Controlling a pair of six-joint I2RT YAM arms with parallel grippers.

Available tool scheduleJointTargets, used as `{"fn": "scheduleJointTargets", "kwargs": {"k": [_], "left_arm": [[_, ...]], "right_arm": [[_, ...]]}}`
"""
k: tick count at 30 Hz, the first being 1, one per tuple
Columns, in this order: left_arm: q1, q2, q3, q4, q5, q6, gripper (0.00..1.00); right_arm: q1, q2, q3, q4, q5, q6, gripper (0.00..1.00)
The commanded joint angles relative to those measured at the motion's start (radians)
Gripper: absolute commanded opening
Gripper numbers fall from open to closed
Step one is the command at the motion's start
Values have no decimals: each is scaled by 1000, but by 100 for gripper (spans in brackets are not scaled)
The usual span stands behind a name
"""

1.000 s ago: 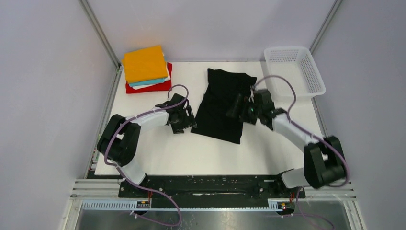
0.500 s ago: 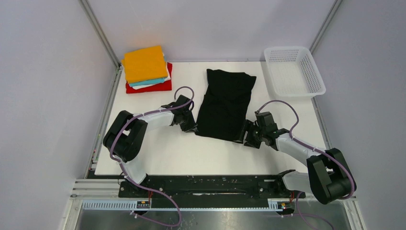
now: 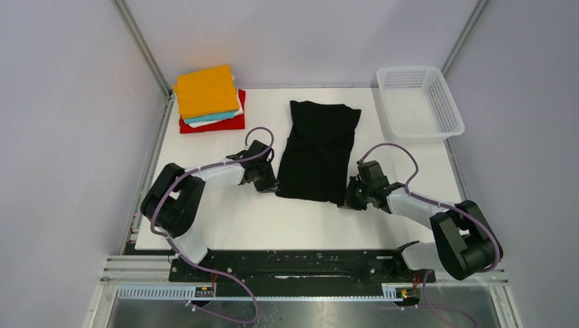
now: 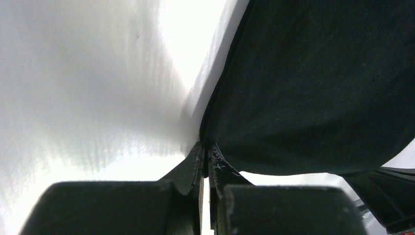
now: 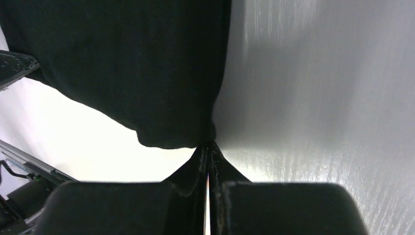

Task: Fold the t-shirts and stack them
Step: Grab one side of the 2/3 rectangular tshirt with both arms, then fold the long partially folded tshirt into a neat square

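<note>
A plain black t-shirt lies flat in the middle of the smooth white worktop. It is already narrowed into a long, roughly rectangular panel that keeps about the same width toward the far end, its soft cloth showing shallow diagonal creases across the upper half. The left gripper sits low on the worktop at the near left corner of the shirt, its two dark wedge-shaped fingers pressed together with the matte hem pinched between their tips. The right gripper mirrors it at the near right corner, its jaws likewise closed tight on the rounded corner of the fabric, which sags slightly just beside the tips. Both arms reach in from the near edge, white link shells and black joints bent low, each with a looped purple cable arching above the wrist. At the far left corner stands a neat pile of folded shirts: an orange t-shirt on top, a thin teal t-shirt edge under it, a white t-shirt showing as a sliver, and a red t-shirt at the bottom, spread a little wider than the rest. At the far right corner, well apart from the black shirt, rests a white plastic mesh basket, rectangular with perforated walls and a rolled rim.
</note>
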Motion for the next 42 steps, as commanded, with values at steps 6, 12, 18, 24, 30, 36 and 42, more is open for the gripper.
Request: {"fn": "scheduleJointTargets", "kwargs": {"k": [6, 12, 18, 24, 30, 36, 42], "left_arm": [[-16, -230, -116, -42, -59, 0, 0], [-34, -397, -222, -67, -63, -25, 0], [-37, -464, -277, -117, -94, -34, 0], [-38, -614, -301, -202, -91, -46, 0], [-49, -908, -304, -410, -116, -55, 0], [-52, -1067, -235, -477, -76, -61, 0], [-50, -958, -85, -472, -255, -50, 0]], "right_arm": [[92, -176, -47, -57, -7, -42, 0], [248, -366, -84, -166, 61, 5, 0], [260, -375, -72, -141, 88, 1, 0], [331, -429, -30, -210, 27, -10, 0], [468, -611, -68, -277, -61, 59, 0], [566, -693, -49, -231, -76, 104, 0], [562, -707, 70, -342, 149, 45, 0]]}}
